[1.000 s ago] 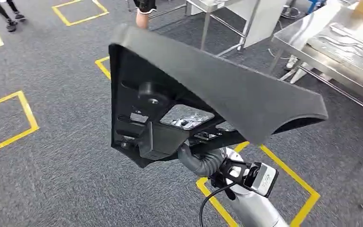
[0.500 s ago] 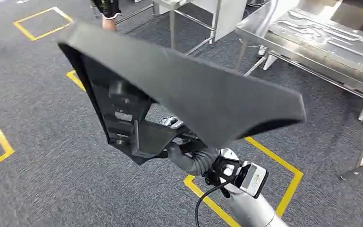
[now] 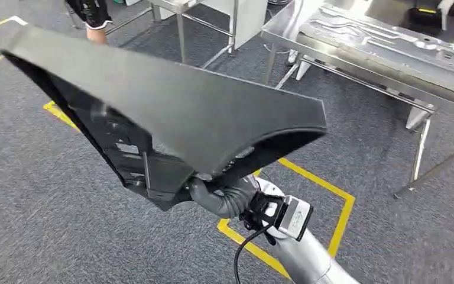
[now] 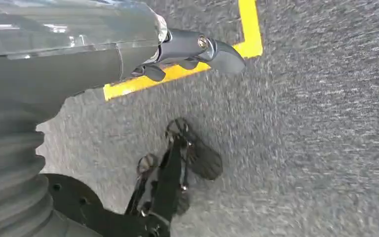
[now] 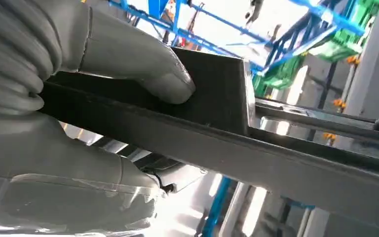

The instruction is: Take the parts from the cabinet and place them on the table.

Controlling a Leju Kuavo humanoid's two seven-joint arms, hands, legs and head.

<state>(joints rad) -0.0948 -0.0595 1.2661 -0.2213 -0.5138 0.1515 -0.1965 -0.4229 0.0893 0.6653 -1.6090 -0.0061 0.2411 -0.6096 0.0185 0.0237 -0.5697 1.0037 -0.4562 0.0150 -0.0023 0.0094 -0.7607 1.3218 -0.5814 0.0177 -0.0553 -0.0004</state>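
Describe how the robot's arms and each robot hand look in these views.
The right arm is silver, with a grey ribbed cover at the wrist, a black camera mount and a black cable. The right robot hand has a thick grey thumb. The left robot hand has darker fingers and a ribbed grey cover.

You have the part (image 3: 201, 112) raised before you on the right hand (image 5: 79, 98), the steel table (image 3: 354, 59) behind it to the right, a person's leg (image 3: 94, 18) behind it leftward.
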